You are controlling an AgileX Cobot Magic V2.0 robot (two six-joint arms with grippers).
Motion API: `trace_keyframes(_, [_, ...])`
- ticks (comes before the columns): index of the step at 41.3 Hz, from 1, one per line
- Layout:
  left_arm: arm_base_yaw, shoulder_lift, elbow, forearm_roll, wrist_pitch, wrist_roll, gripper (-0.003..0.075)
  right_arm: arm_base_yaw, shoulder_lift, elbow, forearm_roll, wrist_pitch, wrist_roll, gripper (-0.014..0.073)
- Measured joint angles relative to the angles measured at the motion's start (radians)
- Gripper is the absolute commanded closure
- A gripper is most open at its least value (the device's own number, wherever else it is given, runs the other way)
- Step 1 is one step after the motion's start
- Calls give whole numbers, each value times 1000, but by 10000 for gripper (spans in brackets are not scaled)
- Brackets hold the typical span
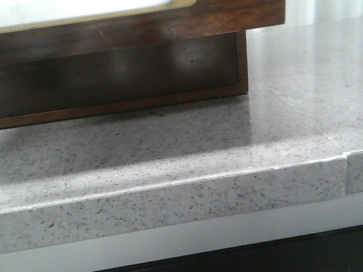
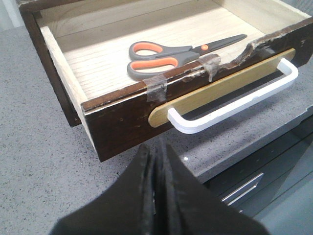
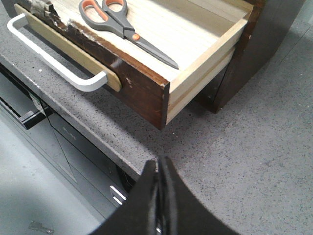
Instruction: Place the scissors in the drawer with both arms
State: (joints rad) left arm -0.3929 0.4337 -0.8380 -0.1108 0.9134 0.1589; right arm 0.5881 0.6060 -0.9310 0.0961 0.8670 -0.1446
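The scissors (image 2: 181,53), grey handles lined orange, lie flat inside the open drawer (image 2: 122,117); they also show in the right wrist view (image 3: 124,27). The drawer (image 3: 142,85) is dark brown with a pale wood inside, a tan plate and a white handle (image 2: 230,105). In the front view the drawer's front (image 1: 230,0) shows at the top. My left gripper (image 2: 156,152) is shut and empty, in front of the drawer's front. My right gripper (image 3: 159,164) is shut and empty, over the counter near the drawer's corner.
The drawer sticks out of a dark wooden cabinet (image 1: 109,78) standing on a grey speckled counter (image 1: 170,151). The counter's front edge (image 1: 164,203) runs below, with dark cupboard fronts (image 3: 73,142) under it. Tape patches (image 2: 156,87) sit on the drawer's chipped top rim.
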Motion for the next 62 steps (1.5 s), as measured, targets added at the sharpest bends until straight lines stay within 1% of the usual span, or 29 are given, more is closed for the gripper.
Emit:
trace_keyframes(18, [3, -19, 8, 0, -4, 0, 741, 0, 0, 0, 0, 0, 2, 661])
trace_keyframes(25, [69, -93, 88, 37, -38, 0, 741, 0, 0, 0, 0, 0, 2, 661])
trace_keyframes(29, [130, -161, 194, 54, -129, 0, 741, 0, 0, 0, 0, 0, 2, 661])
trace_keyframes(40, [317, -344, 578, 50, -544, 0, 741, 0, 0, 0, 0, 0, 2, 661])
trace_keyframes(45, [371, -394, 715, 41, -677, 0, 741, 0, 0, 0, 0, 0, 2, 661])
trace_keyframes(50, [389, -403, 813, 36, -795, 0, 741, 0, 0, 0, 0, 0, 2, 661])
trace_keyframes(52, [389, -408, 841, 29, -826, 0, 741, 0, 0, 0, 0, 0, 2, 661])
trace_keyframes(56, [391, -434, 843, 26, -861, 0, 741, 0, 0, 0, 0, 0, 2, 661])
trace_keyframes(62, [403, -436, 843, 26, -863, -24, 741, 0, 0, 0, 2, 2, 2, 661])
